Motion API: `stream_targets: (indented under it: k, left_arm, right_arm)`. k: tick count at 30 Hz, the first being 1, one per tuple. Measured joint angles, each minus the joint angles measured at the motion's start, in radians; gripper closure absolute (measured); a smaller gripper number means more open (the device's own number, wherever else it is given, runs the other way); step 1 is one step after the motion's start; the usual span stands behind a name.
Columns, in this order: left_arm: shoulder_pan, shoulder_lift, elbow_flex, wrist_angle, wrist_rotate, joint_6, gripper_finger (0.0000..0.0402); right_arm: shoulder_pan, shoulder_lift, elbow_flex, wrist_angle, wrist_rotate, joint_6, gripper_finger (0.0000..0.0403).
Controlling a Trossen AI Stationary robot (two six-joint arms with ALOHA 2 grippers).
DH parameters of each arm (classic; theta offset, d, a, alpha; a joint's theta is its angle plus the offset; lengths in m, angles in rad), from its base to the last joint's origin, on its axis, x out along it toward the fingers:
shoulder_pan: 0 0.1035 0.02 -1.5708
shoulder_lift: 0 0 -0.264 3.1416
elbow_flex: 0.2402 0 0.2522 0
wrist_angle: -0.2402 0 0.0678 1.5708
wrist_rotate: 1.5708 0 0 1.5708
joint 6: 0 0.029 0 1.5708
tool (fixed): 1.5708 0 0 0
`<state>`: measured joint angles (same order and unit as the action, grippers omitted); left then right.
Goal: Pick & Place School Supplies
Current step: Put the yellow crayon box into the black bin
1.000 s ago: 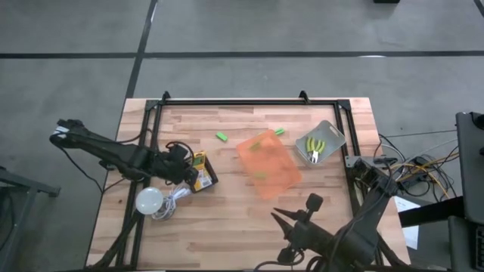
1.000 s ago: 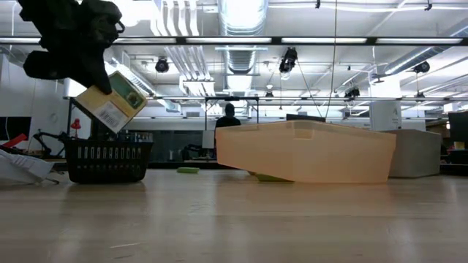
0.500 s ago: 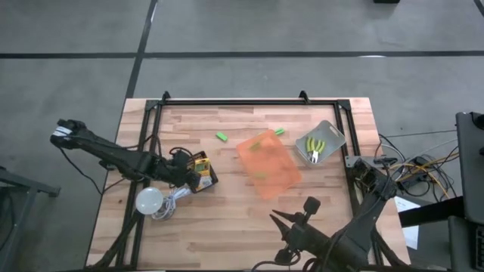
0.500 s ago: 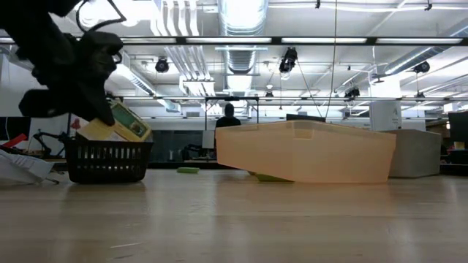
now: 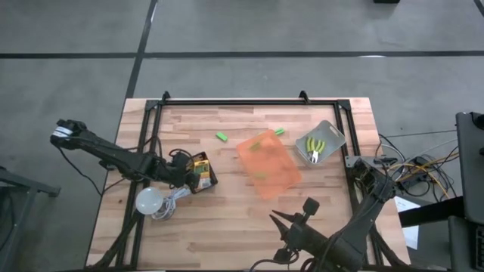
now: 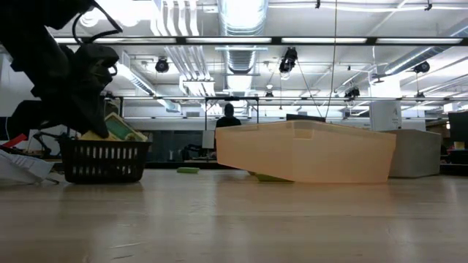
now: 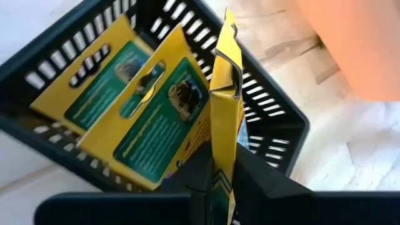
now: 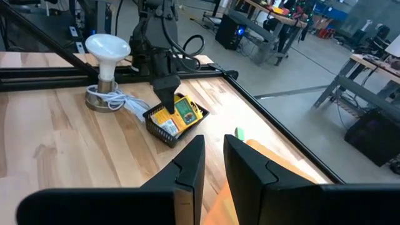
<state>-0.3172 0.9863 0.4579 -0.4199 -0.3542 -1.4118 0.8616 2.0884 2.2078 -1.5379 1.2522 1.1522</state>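
My left gripper [image 5: 187, 171] is shut on a yellow-and-green crayon box [image 7: 224, 106] and stands above the black slotted basket [image 5: 209, 181]. The box reaches down into the basket, beside two more crayon boxes [image 7: 144, 119] that lie inside. Two green blocks [image 5: 222, 137] [image 5: 279, 131] lie on the table beyond the orange tray [image 5: 268, 162]. A pair of yellow-handled pliers lies in a grey tray. My right gripper [image 8: 214, 165] is open and waits over the near edge, touching nothing. My left gripper pinches the crayon box between its two fingers on the box's flat faces, near one end [image 7: 220, 178]. The fingers come from above, slanting down. The box stands edge-on and tilted, its far end inside the basket [image 6: 106, 159]; whether it rests on the other boxes I cannot tell.
A white bulb with a coiled cord [image 5: 151, 201] lies just near of the basket. The orange tray sits mid-table. The grey tray [image 5: 333, 136] is by the right rail. A black frame [image 5: 249, 104] borders the table. Bare wood lies along the near side.
My left gripper has come down, carrying the crayon box from well above the basket down into it. The box has tipped as it went. The gripper has stayed shut on it.
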Motion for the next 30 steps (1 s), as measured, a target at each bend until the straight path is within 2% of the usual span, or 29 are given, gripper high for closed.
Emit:
stream_targets:
  k: [5, 18, 30]
  left_arm:
    - [0.0, -0.001, 0.014, -0.003, 0.001, 0.075, 0.0354]
    - [0.0, -0.003, 0.014, -0.001, 0.03, 0.076, 0.0286]
    - [0.0, -0.039, 0.014, 0.0, 0.03, 0.053, 0.028]
  right_arm:
    - [0.0, 0.0, 0.0, 0.0, 0.0, 0.0, 0.0346]
    - [0.0, 0.0, 0.0, 0.001, -0.003, 0.0, 0.0346]
    - [0.0, 0.0, 0.0, 0.0, -0.003, -0.002, 0.0346]
